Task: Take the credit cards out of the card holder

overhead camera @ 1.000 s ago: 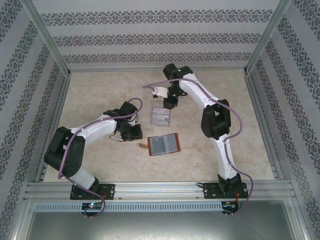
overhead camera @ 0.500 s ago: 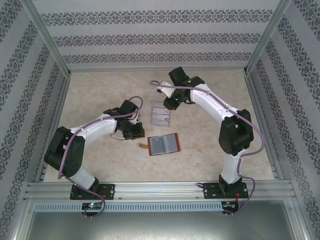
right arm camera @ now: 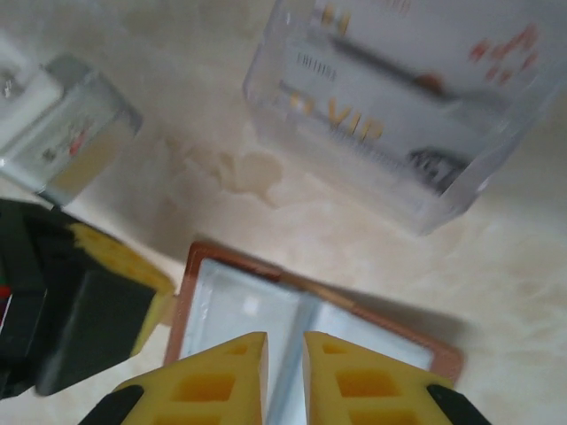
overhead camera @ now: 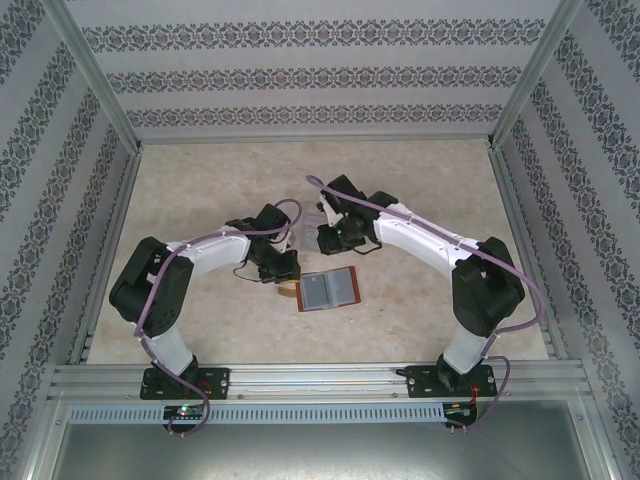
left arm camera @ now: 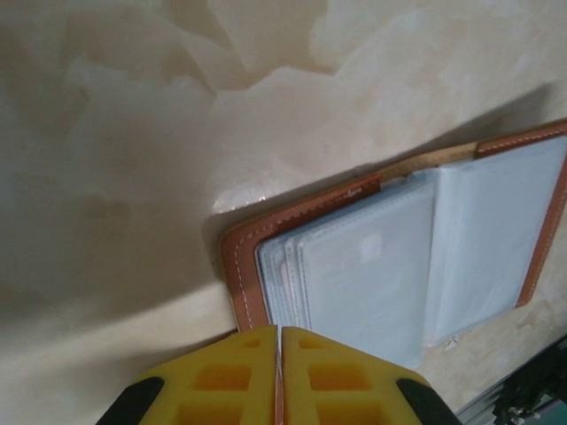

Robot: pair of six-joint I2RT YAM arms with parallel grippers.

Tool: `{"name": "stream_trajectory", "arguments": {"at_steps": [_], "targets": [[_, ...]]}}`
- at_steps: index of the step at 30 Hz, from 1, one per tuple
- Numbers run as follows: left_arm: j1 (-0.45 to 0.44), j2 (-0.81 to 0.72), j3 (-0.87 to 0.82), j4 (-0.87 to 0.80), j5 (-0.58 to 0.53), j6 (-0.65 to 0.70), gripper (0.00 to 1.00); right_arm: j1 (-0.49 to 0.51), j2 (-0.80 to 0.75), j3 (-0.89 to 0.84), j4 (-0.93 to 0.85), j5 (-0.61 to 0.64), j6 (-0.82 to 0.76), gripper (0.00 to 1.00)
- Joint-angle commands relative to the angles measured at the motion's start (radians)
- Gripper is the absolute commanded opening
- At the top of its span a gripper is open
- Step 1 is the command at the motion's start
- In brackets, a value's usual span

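The left arm (overhead camera: 205, 250) bows from its base at the counter's near edge inward toward the counter's middle, wrist tipped down. The left gripper (left arm camera: 280, 329) has its yellow fingers pressed flat together. The right arm (overhead camera: 430, 240) arcs in from the right side, elbow raised. The right gripper (right arm camera: 285, 336) points down with a narrow gap between its fingers, near the left one.

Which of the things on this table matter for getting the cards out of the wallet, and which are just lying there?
Job: card holder, lying open; credit cards, printed ones sitting in the clear tray.
Lying about: that tray itself, arguably only a drop-off spot.
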Motion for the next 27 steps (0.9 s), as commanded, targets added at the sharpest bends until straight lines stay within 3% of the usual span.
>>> {"name": "stream_trajectory", "arguments": {"at_steps": [1, 14, 27], "targets": [[-0.01, 0.03, 0.031, -0.02, -0.014, 0.026, 0.07, 0.026, -0.027, -0.085, 0.076, -0.101, 0.193, 0.19], [-0.011, 0.036, -0.056, -0.02, -0.029, 0.052, 0.05, 0.147, 0.035, -0.22, 0.25, -0.147, 0.382, 0.3], [-0.007, 0.058, -0.06, -0.024, -0.047, 0.067, 0.04, 0.167, 0.114, -0.199, 0.193, -0.1, 0.387, 0.39]]}}
